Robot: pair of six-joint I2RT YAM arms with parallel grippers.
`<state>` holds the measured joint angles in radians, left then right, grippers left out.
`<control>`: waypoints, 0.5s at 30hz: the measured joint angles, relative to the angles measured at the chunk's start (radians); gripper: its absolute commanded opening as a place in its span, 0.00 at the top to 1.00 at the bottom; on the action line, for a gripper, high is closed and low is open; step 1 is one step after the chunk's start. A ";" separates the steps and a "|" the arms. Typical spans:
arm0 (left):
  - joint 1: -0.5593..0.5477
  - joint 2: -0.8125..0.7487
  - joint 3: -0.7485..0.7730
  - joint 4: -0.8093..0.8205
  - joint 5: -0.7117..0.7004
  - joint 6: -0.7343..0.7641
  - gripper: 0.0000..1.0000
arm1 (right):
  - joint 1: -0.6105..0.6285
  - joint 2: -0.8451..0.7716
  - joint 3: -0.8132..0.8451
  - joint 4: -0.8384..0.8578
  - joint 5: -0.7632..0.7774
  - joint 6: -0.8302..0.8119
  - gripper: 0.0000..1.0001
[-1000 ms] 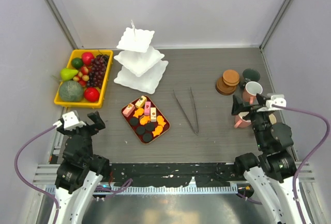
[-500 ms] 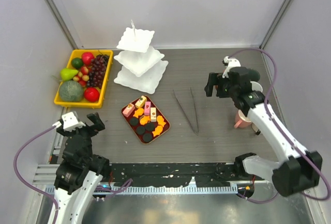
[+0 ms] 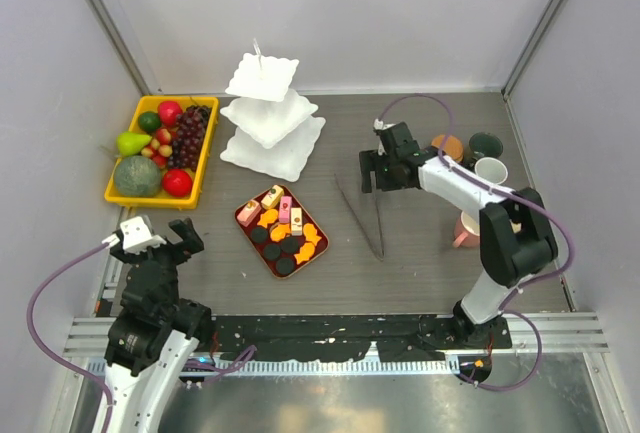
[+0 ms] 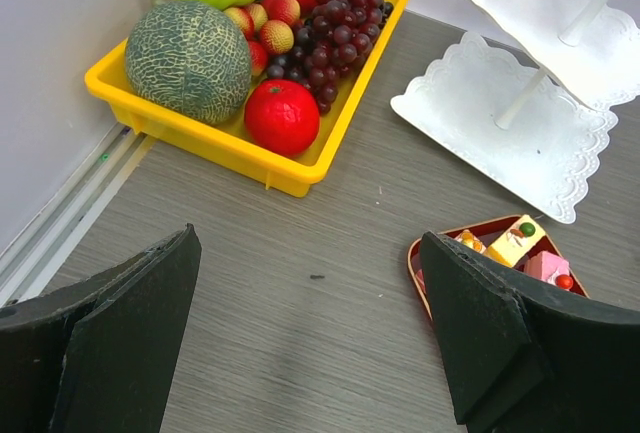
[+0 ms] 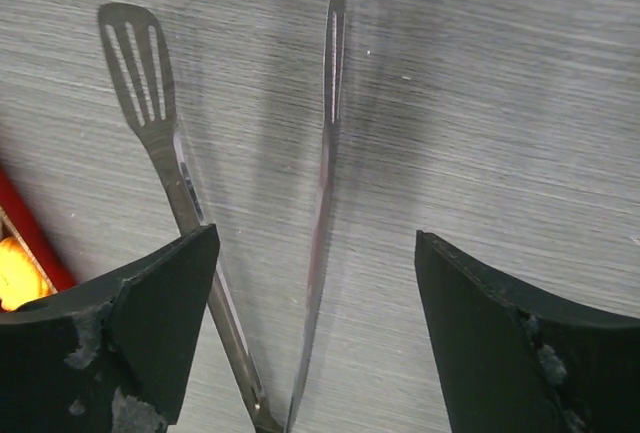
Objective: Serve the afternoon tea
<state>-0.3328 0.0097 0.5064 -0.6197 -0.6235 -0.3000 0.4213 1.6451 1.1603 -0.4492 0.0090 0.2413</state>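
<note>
My right gripper point(image 3: 374, 175) hangs open over the tongs point(image 5: 322, 153); closing off-centre could catch one arm and skid them sideways.

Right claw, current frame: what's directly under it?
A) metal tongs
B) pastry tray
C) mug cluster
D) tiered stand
A: the right wrist view looks straight down on the metal tongs, with one of their arms lying on the table between the fingers of the open right claw.
</note>
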 measured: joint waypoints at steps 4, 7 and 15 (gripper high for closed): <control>0.000 0.000 0.000 0.000 0.009 0.001 0.01 | 0.021 0.093 0.019 0.002 0.035 0.023 0.33; 0.000 0.000 0.000 0.000 0.021 0.001 0.01 | 0.021 0.143 0.022 0.004 0.058 0.037 0.44; 0.000 0.000 0.001 0.000 0.093 0.001 0.01 | 0.020 0.195 0.024 0.019 0.077 0.056 0.57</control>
<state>-0.3328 0.0097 0.5072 -0.6201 -0.5304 -0.2993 0.4412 1.8400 1.1843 -0.4301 0.0860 0.2977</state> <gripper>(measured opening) 0.992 0.463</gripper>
